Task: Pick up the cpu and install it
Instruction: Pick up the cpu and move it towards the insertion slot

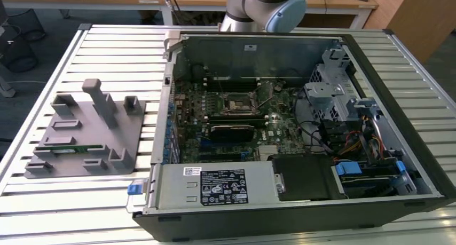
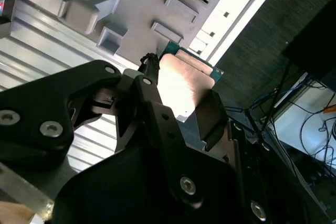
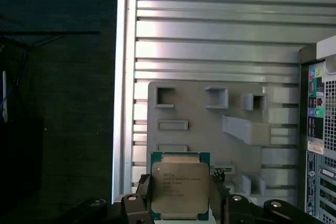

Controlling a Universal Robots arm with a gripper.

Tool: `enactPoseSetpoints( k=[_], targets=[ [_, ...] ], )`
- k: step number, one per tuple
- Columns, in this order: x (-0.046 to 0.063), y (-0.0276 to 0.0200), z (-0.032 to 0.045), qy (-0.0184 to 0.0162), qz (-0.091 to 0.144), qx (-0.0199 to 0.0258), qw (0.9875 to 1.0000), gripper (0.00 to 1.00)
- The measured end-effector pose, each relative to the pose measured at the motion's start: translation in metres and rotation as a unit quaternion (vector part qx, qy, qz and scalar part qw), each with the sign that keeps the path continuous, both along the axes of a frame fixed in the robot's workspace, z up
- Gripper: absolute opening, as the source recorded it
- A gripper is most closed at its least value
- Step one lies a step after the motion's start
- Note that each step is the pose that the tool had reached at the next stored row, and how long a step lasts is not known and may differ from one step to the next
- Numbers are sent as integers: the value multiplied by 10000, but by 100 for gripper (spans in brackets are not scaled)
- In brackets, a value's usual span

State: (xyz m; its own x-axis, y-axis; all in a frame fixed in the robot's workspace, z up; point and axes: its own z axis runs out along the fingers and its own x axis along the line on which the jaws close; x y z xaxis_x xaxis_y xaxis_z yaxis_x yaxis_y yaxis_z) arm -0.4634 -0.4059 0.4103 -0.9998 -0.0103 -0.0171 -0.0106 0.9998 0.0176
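The cpu (image 3: 180,184) is a flat square chip with a silver top plate and a thin green rim. It sits between the two black fingers (image 3: 140,195) of my gripper (image 3: 180,203), which is shut on its edges. In the second wrist view the cpu (image 2: 184,82) shows tilted, clamped in the gripper (image 2: 181,106). It hangs well above the grey fixture plate (image 3: 210,129) on the slatted table. The black cpu socket (image 1: 235,102) with its metal frame lies mid-motherboard inside the opened computer case (image 1: 285,127).
The grey fixture plate (image 1: 85,133) stands at the exterior view's left with raised blocks and a green memory stick (image 1: 68,148) on it. The arm's base (image 1: 264,5) rises behind the case. Drive cages and cables (image 1: 342,111) crowd the case's right side.
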Motion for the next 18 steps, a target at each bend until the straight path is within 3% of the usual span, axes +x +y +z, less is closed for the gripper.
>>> enactPoseSetpoints(
  k=[18],
  targets=[
    [246,-1,1,1,0,-1,10000,53]
  ],
)
